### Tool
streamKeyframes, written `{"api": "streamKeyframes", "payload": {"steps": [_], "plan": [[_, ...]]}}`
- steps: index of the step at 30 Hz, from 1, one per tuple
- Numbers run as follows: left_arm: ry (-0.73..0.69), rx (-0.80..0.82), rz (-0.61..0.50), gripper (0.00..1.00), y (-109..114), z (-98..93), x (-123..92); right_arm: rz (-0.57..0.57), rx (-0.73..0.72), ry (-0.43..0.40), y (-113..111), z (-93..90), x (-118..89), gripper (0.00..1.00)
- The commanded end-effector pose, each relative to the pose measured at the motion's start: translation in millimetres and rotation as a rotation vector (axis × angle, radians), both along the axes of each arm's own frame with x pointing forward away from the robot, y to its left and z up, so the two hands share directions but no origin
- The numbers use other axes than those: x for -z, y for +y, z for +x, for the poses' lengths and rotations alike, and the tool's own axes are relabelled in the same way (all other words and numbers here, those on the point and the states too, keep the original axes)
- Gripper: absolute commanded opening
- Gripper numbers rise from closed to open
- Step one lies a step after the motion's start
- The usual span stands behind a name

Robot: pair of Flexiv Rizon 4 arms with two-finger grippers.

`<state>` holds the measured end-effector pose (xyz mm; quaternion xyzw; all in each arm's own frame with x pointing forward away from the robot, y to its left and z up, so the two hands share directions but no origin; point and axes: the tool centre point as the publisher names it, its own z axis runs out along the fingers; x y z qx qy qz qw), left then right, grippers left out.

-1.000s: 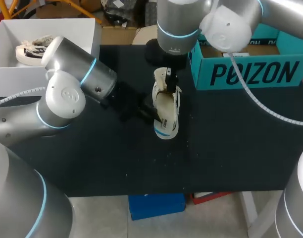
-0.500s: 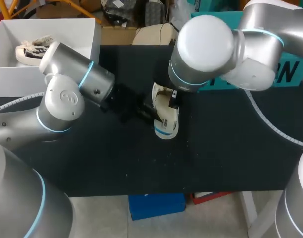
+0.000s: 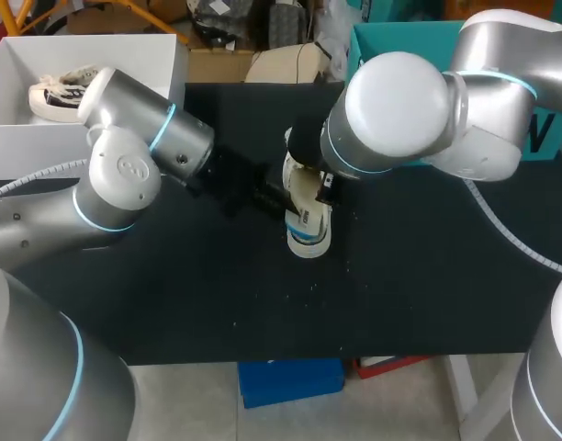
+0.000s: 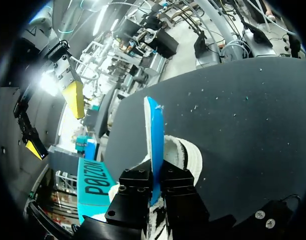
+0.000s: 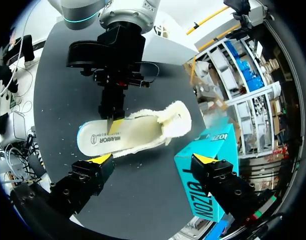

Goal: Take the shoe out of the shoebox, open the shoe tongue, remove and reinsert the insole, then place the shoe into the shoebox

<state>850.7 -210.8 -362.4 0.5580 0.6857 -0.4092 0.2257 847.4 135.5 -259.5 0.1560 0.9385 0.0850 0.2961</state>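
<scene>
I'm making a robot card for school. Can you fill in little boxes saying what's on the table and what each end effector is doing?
Table: black top
Shoe: white with blue trim, standing on the table, outside the box
Insole: only partly inside the shoe, toe end sticking up
Shoebox: teal, close beside the shoe
Left end effector: shut on the insole
Right end effector: open, hovering above the shoe, touching nothing
</scene>
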Motion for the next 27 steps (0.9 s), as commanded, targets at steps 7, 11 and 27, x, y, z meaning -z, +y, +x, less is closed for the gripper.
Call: {"api": "streamKeyframes", "payload": {"steps": [7,11,27], "plan": [[0.005,0.018,0.02,0.0,-10,20.1,9,0.07,-0.032,0.004,-2,-1.1,-2,1.0],[0.006,0.013,0.03,0.0,-10,23.1,10,0.174,-0.038,-0.006,-8,-4.7,-8,1.0],[0.014,0.005,0.06,0.0,-12,24.2,18,0.208,-0.03,-0.039,-34,-23.6,-19,1.0]]}}
